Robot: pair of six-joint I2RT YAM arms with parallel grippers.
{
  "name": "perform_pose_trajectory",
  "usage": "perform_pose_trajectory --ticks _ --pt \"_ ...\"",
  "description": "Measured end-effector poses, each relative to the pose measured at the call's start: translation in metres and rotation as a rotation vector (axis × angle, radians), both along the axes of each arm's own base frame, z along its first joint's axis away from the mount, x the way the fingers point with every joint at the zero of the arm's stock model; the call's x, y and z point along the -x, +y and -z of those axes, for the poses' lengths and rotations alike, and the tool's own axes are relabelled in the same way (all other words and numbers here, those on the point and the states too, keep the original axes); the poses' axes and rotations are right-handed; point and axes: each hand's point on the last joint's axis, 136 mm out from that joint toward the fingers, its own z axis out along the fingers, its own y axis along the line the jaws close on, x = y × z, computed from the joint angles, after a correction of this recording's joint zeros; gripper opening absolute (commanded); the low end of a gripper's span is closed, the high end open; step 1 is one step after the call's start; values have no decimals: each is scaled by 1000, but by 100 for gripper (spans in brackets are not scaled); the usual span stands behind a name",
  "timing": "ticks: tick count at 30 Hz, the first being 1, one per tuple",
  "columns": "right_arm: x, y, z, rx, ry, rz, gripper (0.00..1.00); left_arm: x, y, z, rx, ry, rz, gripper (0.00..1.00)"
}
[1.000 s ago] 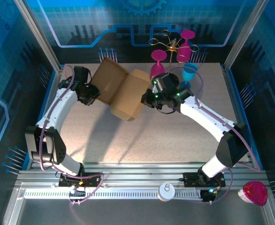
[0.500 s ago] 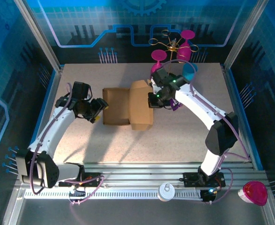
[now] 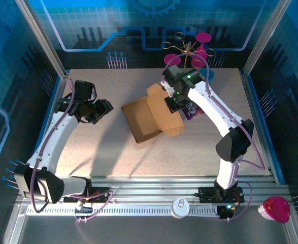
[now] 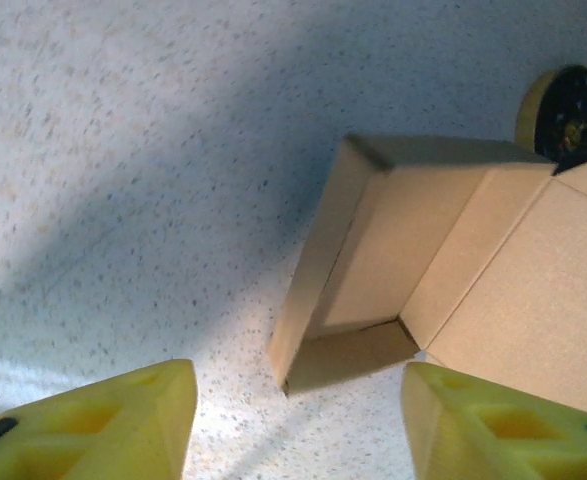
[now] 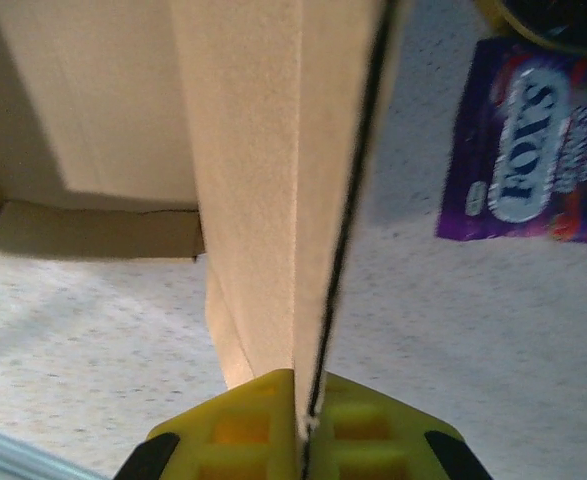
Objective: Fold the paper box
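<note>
**Left releases, right swings the box alone**

Near zone: bare speckled surface in front of the arms, nothing to note.

Mid surface: the paper box sits roughly at centre, skewed, with one corner pointing toward the near edge. A second ago it is held up and tilted between both arms slightly left of centre. Half a second ago it is held up off the table, square to the edges. Now it is turned and shifted right.

Left wrist view: the box is a shallow tray with its left and near walls standing and a broad panel lying open on its right.

Left gripper: a second ago it is at the box's left flap. Now it is pulled back to the left, well apart from the cardboard. In its own camera the left gripper has its yellow fingers spread with only surface between them.

Right gripper: at the far-right side of the box, unchanged in grip. In its wrist view the right gripper is closed tight on a doubled edge of the box, which is seen edge-on.

Just right of it: the purple snack packet, flat and close beside the box.

Far edge: pink goblets, not involved.

Reading: the hand-off to one arm looks done. The right arm is repositioning the box, and the left is free to take a fresh flap. Folding is partway: the walls are up, but the lid panel is not yet closed.
</note>
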Motion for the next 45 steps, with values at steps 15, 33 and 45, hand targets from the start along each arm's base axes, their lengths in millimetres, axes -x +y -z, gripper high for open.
perform_pose_trajectory --ticks 15,33,45 --pt "-3 73 -10 256 -270 -485 0 -51 -50 -31 -181 -401 564 57" --pt "-9 82 -9 263 -303 -566 0 -48 -66 -10 -489 -666 911 65" --pt "-9 83 -9 257 -309 -577 0 -54 -81 -8 -503 -741 1003 55"
